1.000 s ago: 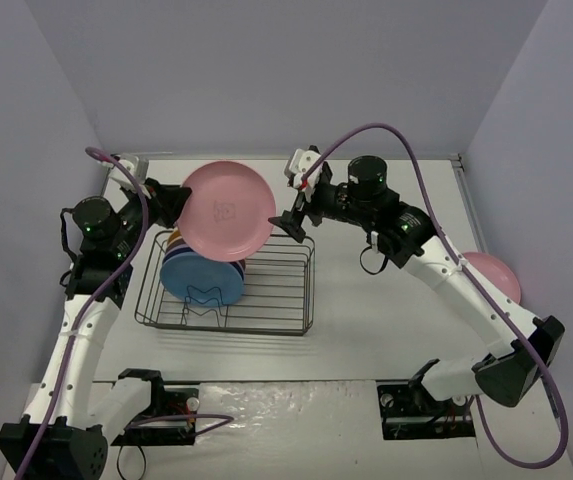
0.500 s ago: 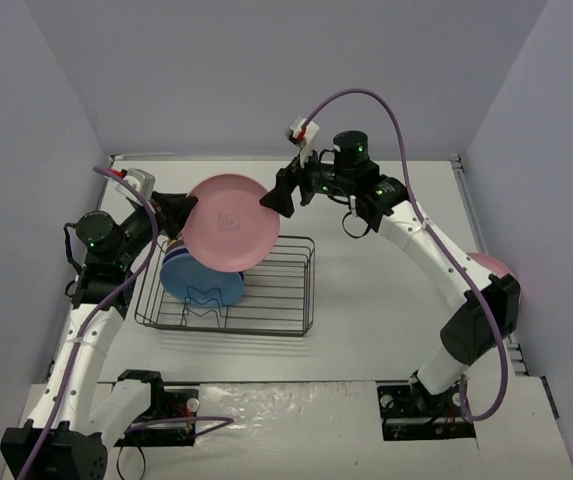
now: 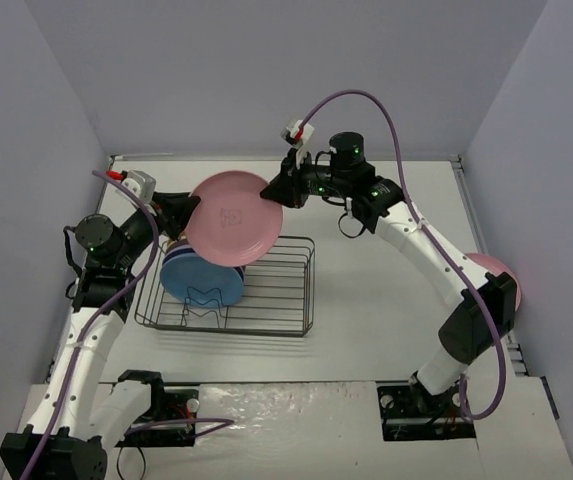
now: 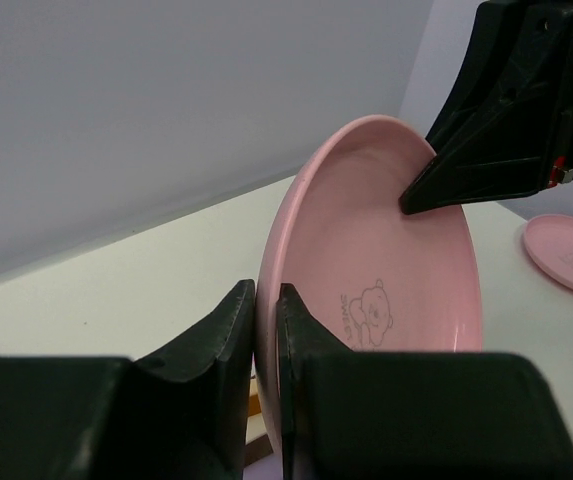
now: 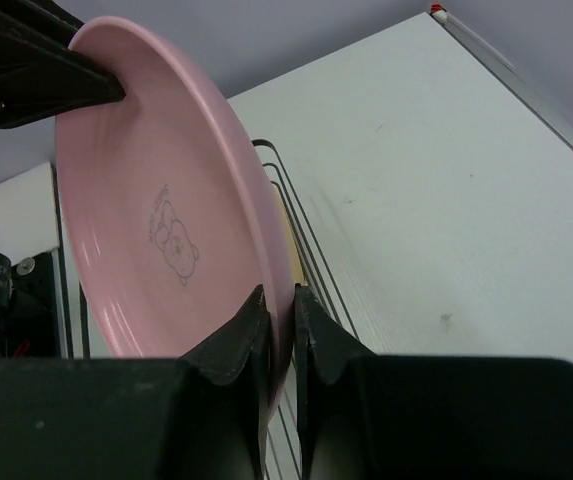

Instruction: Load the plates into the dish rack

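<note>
Left tool (image 3: 192, 204) and right tool (image 3: 270, 193) clamp opposite rims of the pink plate (image 3: 232, 228).

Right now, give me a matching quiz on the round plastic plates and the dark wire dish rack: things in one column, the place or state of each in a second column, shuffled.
1. pink round plastic plate by the rack
2. blue round plastic plate
3. pink round plastic plate by the right arm's elbow
4. dark wire dish rack

A. lying flat on the white table
B. resting on the table, plates standing in it
C. standing on edge between the wires
D. off the table, rim pinched by left fingers and right fingers

Pairs: 1-D, 2-C, 3-A, 4-B
</note>
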`<state>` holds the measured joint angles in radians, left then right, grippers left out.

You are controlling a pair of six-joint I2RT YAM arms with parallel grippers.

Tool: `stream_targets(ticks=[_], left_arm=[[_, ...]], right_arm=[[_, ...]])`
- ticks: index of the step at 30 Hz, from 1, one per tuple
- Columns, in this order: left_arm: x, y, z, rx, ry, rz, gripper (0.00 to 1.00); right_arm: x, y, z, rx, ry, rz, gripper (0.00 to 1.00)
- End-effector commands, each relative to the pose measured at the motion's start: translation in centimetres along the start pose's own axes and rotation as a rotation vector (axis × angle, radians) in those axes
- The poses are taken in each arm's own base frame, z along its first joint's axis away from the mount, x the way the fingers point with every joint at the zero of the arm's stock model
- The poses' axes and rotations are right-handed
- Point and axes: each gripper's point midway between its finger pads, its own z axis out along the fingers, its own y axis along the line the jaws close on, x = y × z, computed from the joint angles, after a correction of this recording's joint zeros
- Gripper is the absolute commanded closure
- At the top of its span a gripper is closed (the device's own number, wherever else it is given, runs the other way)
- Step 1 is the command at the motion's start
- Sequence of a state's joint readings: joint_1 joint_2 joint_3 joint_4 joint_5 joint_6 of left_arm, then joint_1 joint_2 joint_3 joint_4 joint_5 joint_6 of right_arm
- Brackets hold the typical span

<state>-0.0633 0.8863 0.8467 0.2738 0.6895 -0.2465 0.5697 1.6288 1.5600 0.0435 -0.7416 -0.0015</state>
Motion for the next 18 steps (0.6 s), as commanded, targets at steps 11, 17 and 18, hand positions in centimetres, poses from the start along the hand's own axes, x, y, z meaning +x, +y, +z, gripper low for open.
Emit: stream_targets(ticks=[11, 17, 18], left_arm=[[-3.5, 5.9, -3.9, -0.512, 0.063, -0.186, 0.03], [0.1, 9.1, -5.2, -0.667, 0.203, -0.347, 0.03], [0.8, 9.5, -5.6, -0.674, 0.214, -0.377, 0.03]], right_arm=[[-8.6, 1.1, -6.7, 0.6, -0.213, -0.366, 1.0], [-9.5, 7.7, -6.9, 0.515, -0.274, -0.481, 1.0], [-9.5, 8.7, -7.2, 0.506, -0.281, -0.502, 1.0]])
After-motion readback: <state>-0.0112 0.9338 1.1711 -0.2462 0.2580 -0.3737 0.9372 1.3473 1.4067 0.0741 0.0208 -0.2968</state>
